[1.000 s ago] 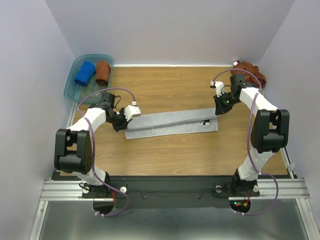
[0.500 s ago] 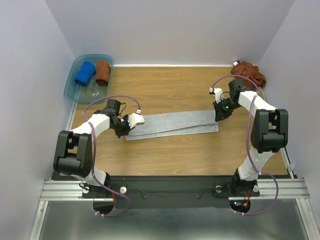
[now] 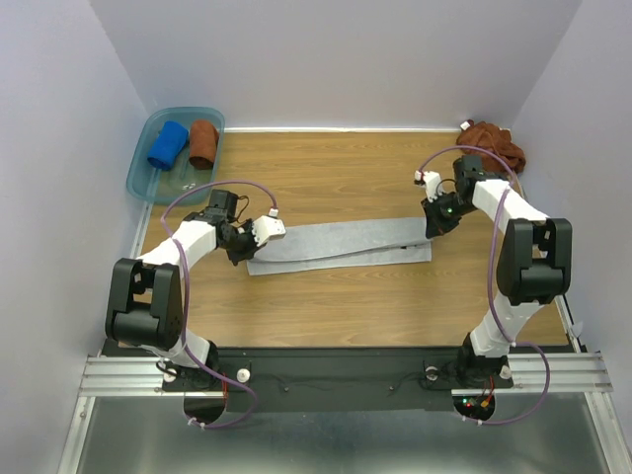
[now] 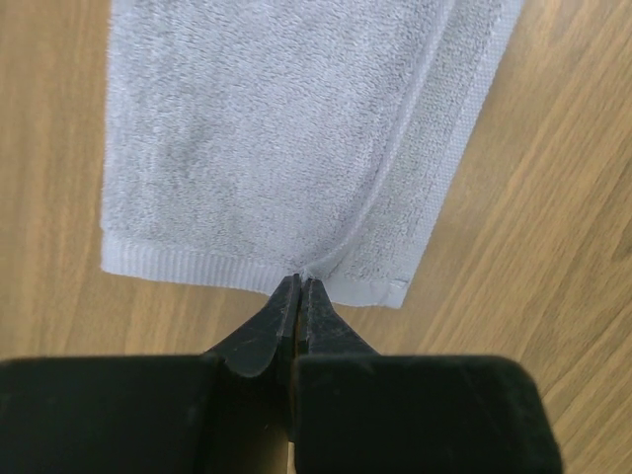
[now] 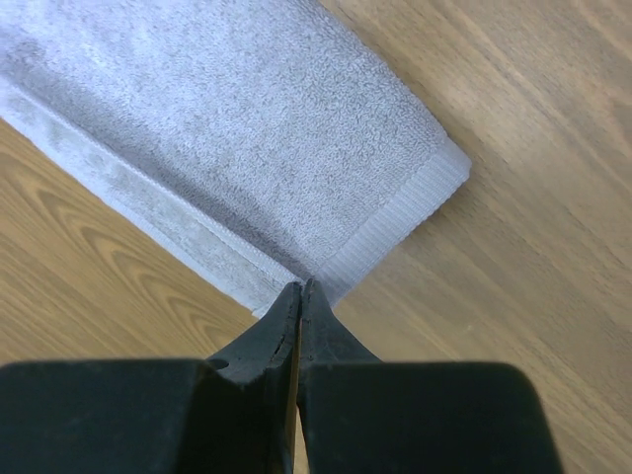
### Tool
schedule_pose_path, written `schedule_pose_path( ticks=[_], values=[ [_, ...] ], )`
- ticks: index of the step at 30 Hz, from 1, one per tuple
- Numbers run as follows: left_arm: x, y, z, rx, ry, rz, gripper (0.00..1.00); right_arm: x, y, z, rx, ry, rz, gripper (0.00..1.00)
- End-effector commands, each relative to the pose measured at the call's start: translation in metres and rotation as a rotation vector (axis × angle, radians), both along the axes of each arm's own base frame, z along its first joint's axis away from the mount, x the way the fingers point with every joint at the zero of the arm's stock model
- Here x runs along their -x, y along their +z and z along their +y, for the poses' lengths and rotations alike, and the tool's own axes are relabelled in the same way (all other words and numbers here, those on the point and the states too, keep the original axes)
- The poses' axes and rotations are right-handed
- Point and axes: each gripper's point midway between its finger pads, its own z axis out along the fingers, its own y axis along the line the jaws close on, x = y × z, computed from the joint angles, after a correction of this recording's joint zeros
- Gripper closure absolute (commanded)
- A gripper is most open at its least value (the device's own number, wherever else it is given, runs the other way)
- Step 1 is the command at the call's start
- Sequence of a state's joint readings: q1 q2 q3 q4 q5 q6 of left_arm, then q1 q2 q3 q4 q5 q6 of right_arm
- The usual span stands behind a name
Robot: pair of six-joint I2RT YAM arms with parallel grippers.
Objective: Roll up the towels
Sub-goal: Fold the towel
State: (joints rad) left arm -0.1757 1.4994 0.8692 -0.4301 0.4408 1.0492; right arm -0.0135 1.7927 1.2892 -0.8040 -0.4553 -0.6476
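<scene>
The grey towel lies folded lengthwise on the table, stretched between both grippers. It looks light, soft and limp, so it will likely sag and slip unless pinched at hems or corners. The left gripper is clamped on the fold at its end hem. The right gripper is clamped on the opposite end's corner. The rust-brown towel lies crumpled beyond the right gripper.

Grey towel lies folded lengthwise, flat, stretched across mid-desk. Brown towel lies crumpled at far right corner.
</scene>
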Motion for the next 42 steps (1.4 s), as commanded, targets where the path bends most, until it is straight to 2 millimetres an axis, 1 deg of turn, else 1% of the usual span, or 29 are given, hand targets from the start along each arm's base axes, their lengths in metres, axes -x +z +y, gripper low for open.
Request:
schedule_pose_path(
  ticks=[1, 3, 4, 6, 11, 12, 14, 15, 18, 19, 21, 22, 24, 26, 28, 31, 34, 36, 39, 42],
  values=[
    [-0.010, 0.023, -0.003, 0.020, 0.008, -0.043, 1.00, -0.014, 0.044, -0.004, 0.001, -0.005, -0.117, 0.99],
    [-0.011, 0.028, -0.004, 0.028, 0.009, -0.048, 1.00, -0.010, 0.050, -0.002, -0.009, 0.001, -0.114, 0.99],
    [-0.011, 0.030, -0.004, 0.030, 0.007, -0.052, 1.00, -0.011, 0.056, -0.001, -0.014, 0.004, -0.125, 1.00],
    [-0.012, 0.033, -0.005, 0.034, 0.007, -0.055, 1.00, -0.005, 0.058, 0.002, -0.032, 0.015, -0.109, 0.99],
    [-0.012, 0.034, -0.004, 0.030, 0.014, -0.059, 1.00, 0.011, 0.051, 0.002, -0.028, 0.046, -0.080, 0.99],
    [-0.012, 0.034, -0.004, 0.030, 0.013, -0.063, 1.00, 0.018, 0.045, 0.002, -0.025, 0.050, -0.059, 0.99],
    [-0.012, 0.035, -0.003, 0.032, 0.013, -0.067, 1.00, 0.025, 0.042, 0.002, -0.023, 0.069, -0.053, 0.99],
    [-0.011, 0.035, -0.002, 0.030, 0.016, -0.066, 1.00, 0.032, 0.034, 0.001, -0.020, 0.073, -0.030, 0.99],
    [-0.011, 0.034, -0.003, 0.031, 0.014, -0.064, 1.00, 0.040, 0.022, 0.000, -0.014, 0.082, 0.002, 0.99],
    [-0.011, 0.032, -0.002, 0.029, 0.016, -0.059, 1.00, 0.046, 0.012, -0.001, -0.009, 0.086, 0.035, 0.99],
    [-0.012, 0.032, -0.003, 0.029, 0.016, -0.059, 1.00, 0.048, 0.002, -0.002, -0.002, 0.086, 0.053, 0.99],
    [-0.013, 0.030, -0.003, 0.028, 0.016, -0.054, 1.00, 0.052, -0.008, -0.004, 0.005, 0.080, 0.083, 0.99],
    [-0.014, 0.030, -0.003, 0.033, 0.021, -0.055, 1.00, 0.050, -0.017, -0.004, 0.007, 0.073, 0.092, 0.99],
    [-0.015, 0.030, -0.004, 0.035, 0.025, -0.056, 1.00, 0.047, -0.019, -0.004, 0.004, 0.059, 0.094, 0.99],
    [-0.017, 0.031, -0.004, 0.037, 0.026, -0.059, 1.00, 0.044, -0.020, -0.003, 0.000, 0.052, 0.095, 0.99],
    [-0.018, 0.034, -0.004, 0.039, 0.029, -0.065, 1.00, 0.033, -0.012, -0.003, 0.001, 0.039, 0.072, 0.99],
    [-0.020, 0.041, -0.003, 0.042, 0.032, -0.073, 1.00, 0.021, 0.001, -0.006, 0.014, 0.025, 0.030, 0.99],
    [-0.022, 0.048, -0.003, 0.048, 0.028, -0.083, 1.00, 0.015, 0.014, -0.008, 0.017, 0.014, -0.007, 0.99],
    [-0.023, 0.058, 0.000, 0.050, 0.027, -0.103, 1.00, 0.014, 0.030, -0.007, 0.010, 0.012, -0.038, 0.99],
    [-0.020, 0.063, 0.001, 0.050, 0.023, -0.112, 1.00, 0.020, 0.037, -0.005, 0.004, 0.018, -0.034, 0.99]
  ],
)
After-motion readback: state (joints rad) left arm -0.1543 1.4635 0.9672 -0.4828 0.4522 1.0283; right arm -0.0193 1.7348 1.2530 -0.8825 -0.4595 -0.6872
